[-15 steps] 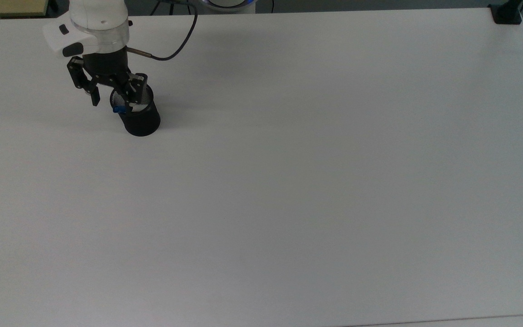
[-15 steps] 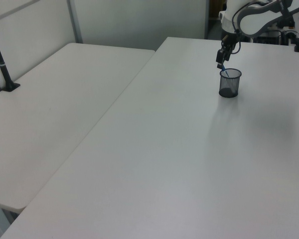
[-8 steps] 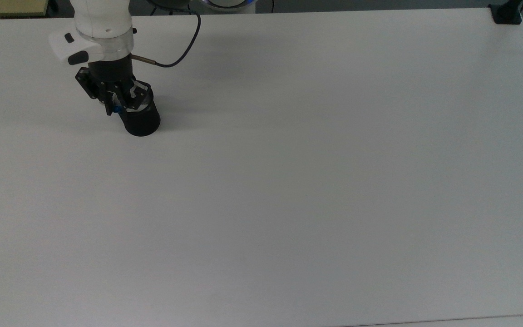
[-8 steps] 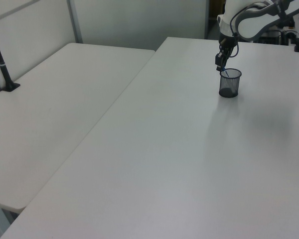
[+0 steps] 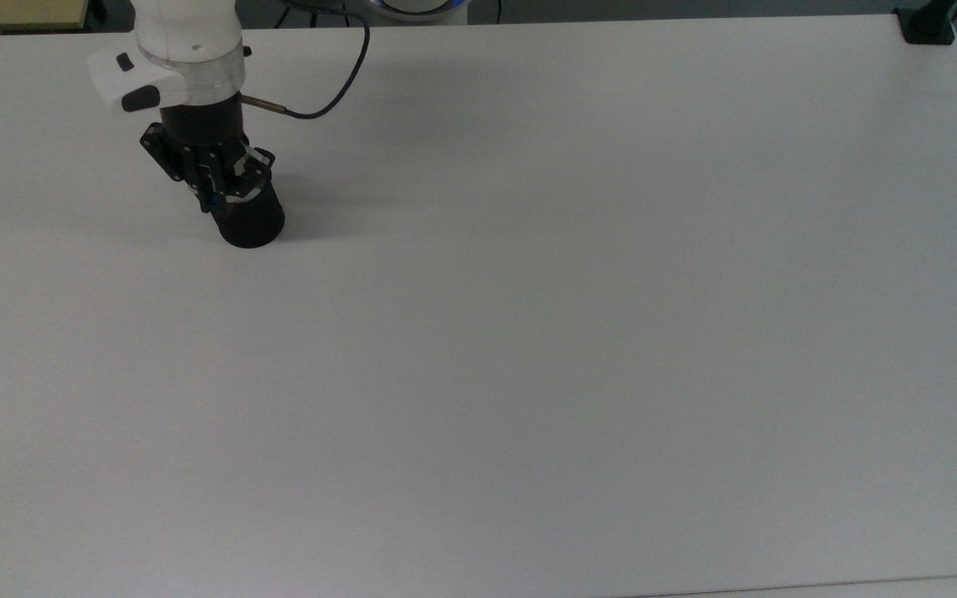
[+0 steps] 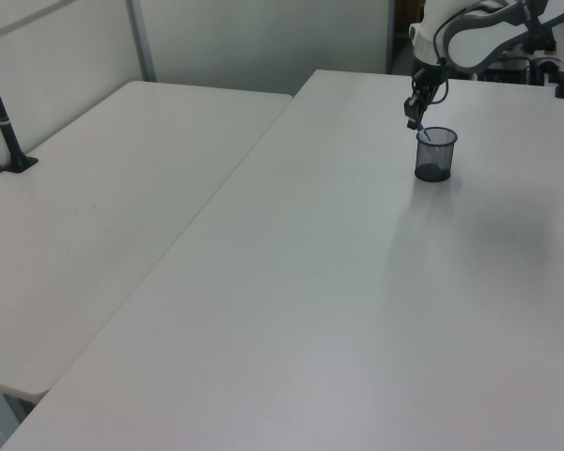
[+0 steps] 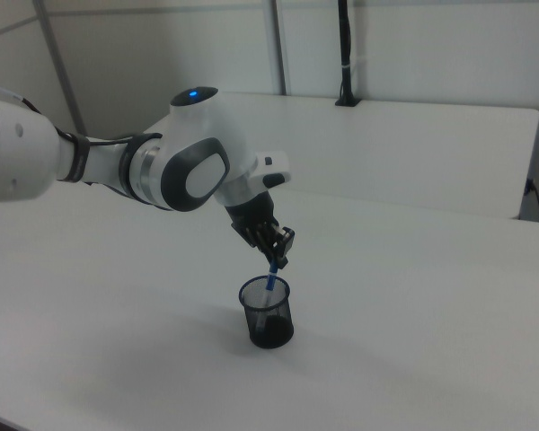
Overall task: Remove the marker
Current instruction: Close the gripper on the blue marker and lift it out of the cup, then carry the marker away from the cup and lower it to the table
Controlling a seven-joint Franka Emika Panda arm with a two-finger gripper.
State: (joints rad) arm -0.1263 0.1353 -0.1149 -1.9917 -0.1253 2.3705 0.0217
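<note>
The lower part of the slim white-barrelled marker with blue cap (image 7: 270, 280) is hidden inside the black mesh cup (image 7: 267, 312), so how deep it reaches I cannot tell. In the top view the black two-finger pincer (image 5: 211, 193) covers the cup's (image 5: 248, 218) mouth, and of the marker (image 5: 210, 199) only a tiny blue spot shows between the fingers.

The right view gives what the top view does not: the marker leans in the cup, its blue top end going up into the pincer (image 7: 278, 257), whose fingers are closed narrow around it. In the left view the pincer (image 6: 415, 120) sits just above the rim of the cup (image 6: 435, 156), with a thin blue line of the marker (image 6: 423, 132) between them. The cup stands upright on the white tabletop (image 5: 578, 332), near the top view's upper left corner. A black cable (image 5: 321, 87) curves from the arm's white wrist (image 5: 184, 58).

One second ago the fingers were spread wide on both sides of the blue tip; now they are pressed together on it. The cup has also shifted a little toward the top view's left.
</note>
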